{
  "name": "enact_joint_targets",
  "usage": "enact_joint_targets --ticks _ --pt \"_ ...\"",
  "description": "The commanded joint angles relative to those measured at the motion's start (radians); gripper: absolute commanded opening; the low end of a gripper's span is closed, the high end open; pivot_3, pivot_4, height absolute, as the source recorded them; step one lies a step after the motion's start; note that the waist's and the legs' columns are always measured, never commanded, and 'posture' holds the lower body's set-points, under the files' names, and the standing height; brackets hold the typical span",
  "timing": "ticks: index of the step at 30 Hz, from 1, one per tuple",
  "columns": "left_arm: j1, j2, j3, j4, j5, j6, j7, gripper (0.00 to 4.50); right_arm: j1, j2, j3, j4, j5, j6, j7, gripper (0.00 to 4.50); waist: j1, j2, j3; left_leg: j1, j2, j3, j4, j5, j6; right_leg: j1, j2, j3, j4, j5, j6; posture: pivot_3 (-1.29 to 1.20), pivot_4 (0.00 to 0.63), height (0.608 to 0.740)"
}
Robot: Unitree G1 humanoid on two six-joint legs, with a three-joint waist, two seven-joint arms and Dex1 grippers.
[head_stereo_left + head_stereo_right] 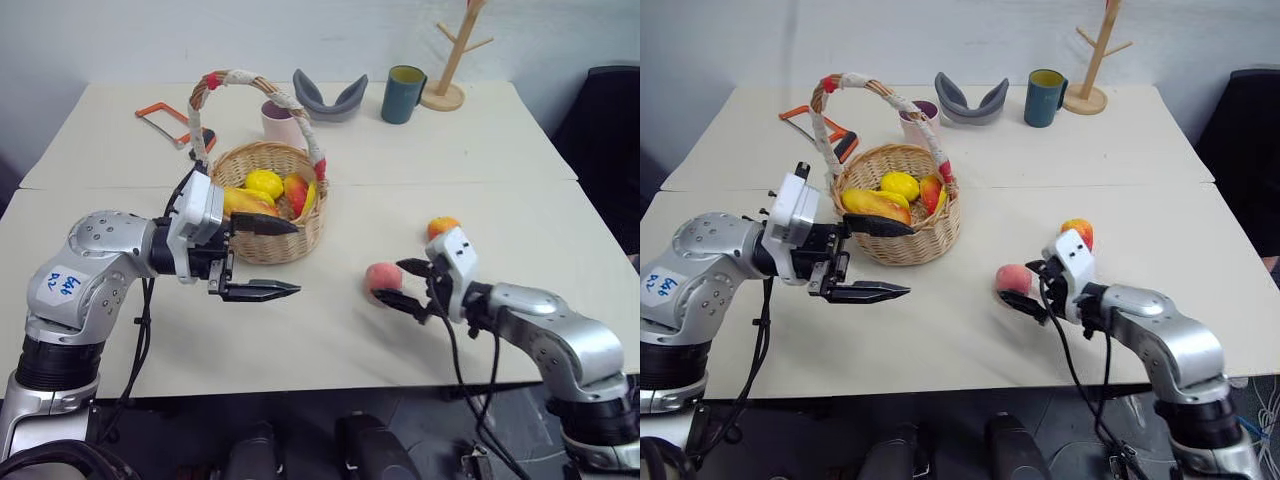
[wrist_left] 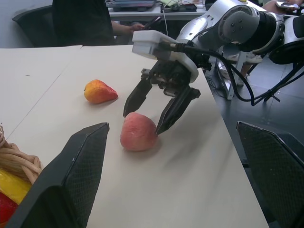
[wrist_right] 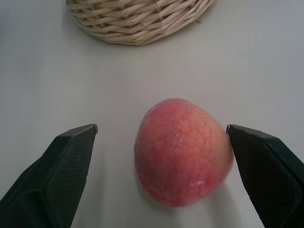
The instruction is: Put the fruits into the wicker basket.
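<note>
The wicker basket (image 1: 268,238) stands left of centre on the white table, its cloth-wrapped handle (image 1: 250,82) arching above. Inside lie a yellow lemon (image 1: 265,183), an orange-yellow mango (image 1: 246,203) and a red-and-yellow fruit (image 1: 297,193). A pink peach (image 1: 380,276) lies on the table to the basket's right. My right gripper (image 1: 386,279) is open with one finger on each side of the peach (image 3: 183,152). A small red-orange-yellow fruit (image 1: 442,227) lies just beyond that hand. My left gripper (image 1: 298,258) hangs open and empty in front of the basket, pointing right.
At the back of the table stand a pink cup (image 1: 279,124), a grey curved object (image 1: 330,97), a teal mug (image 1: 402,94) and a wooden mug tree (image 1: 452,62). An orange hacksaw (image 1: 165,117) lies behind the basket. The front table edge (image 1: 330,385) is close.
</note>
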Motion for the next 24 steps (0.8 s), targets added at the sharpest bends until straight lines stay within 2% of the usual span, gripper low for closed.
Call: enact_joint_targets --ticks 1,4,8,9,11,13,17,20,24 --pt "-0.006 0.005 0.012 -0.032 0.003 -0.014 0.012 4.50 -0.023 0.000 0.022 0.036 -0.057 -0.025 -0.026 4.49 0.002 0.000 0.000 0.000 0.000 0.000 0.000 0.000 0.000 0.000 0.000 0.000 0.000 0.000 0.000 0.00 0.150 0.740" --pt "-0.003 0.007 0.017 -0.037 0.000 -0.011 0.017 4.50 -0.032 0.012 0.022 0.045 -0.062 -0.022 -0.024 4.49 0.009 0.000 0.000 -0.001 0.000 0.000 0.000 0.000 0.000 -0.001 0.000 0.000 0.000 0.000 0.000 0.00 0.150 0.740" --pt "0.009 0.014 0.027 -0.040 -0.001 -0.009 0.028 4.50 -0.034 0.021 0.019 0.031 -0.058 -0.041 -0.006 3.36 0.011 0.000 0.000 -0.001 0.000 0.000 0.000 0.000 0.000 -0.001 0.000 0.000 0.000 0.000 0.000 0.00 0.150 0.740" --pt "0.017 0.017 0.041 -0.037 -0.006 -0.001 0.039 4.50 -0.037 0.031 0.008 0.009 -0.028 -0.039 0.011 3.00 0.012 0.000 0.000 0.000 0.000 0.000 0.000 0.000 0.000 -0.001 0.000 0.000 0.000 0.000 0.000 0.00 0.150 0.740" --pt "0.048 0.027 0.096 -0.021 -0.027 0.027 0.071 4.50 -0.066 0.061 -0.010 -0.048 0.050 -0.042 0.056 2.61 0.009 0.000 0.000 0.000 0.000 0.000 0.000 0.000 0.000 -0.001 0.000 0.000 0.000 0.000 0.000 0.00 0.150 0.740" --pt "0.091 0.034 0.146 -0.003 -0.029 0.037 0.105 4.50 -0.152 0.118 -0.019 -0.069 0.105 -0.005 0.035 2.56 0.000 0.000 0.000 0.000 0.001 0.000 -0.001 0.000 0.000 -0.001 0.001 0.000 0.001 0.000 0.000 0.00 0.150 0.740" --pt "0.212 0.055 0.236 -0.029 -0.028 0.038 0.134 4.50 -0.400 0.261 -0.006 0.014 0.130 0.073 -0.066 2.56 -0.019 0.000 0.000 0.000 0.001 0.000 0.000 0.000 0.000 -0.002 0.000 0.000 0.004 0.000 0.000 0.00 0.150 0.740" --pt "0.266 0.075 0.302 -0.051 -0.047 0.051 0.151 4.50 -0.539 0.357 0.032 0.119 0.095 0.085 -0.117 2.56 -0.015 0.000 0.000 0.000 0.002 -0.001 -0.001 0.000 -0.001 -0.003 0.000 -0.002 0.005 -0.001 -0.002 0.00 0.150 0.740" --pt "0.273 0.082 0.342 -0.063 -0.066 0.057 0.178 4.50 -0.649 0.437 0.138 0.302 -0.030 0.009 -0.140 2.56 -0.011 0.000 0.000 -0.002 0.000 -0.002 0.000 -0.001 0.000 -0.003 -0.003 -0.003 0.004 -0.001 -0.003 0.00 0.150 0.740"
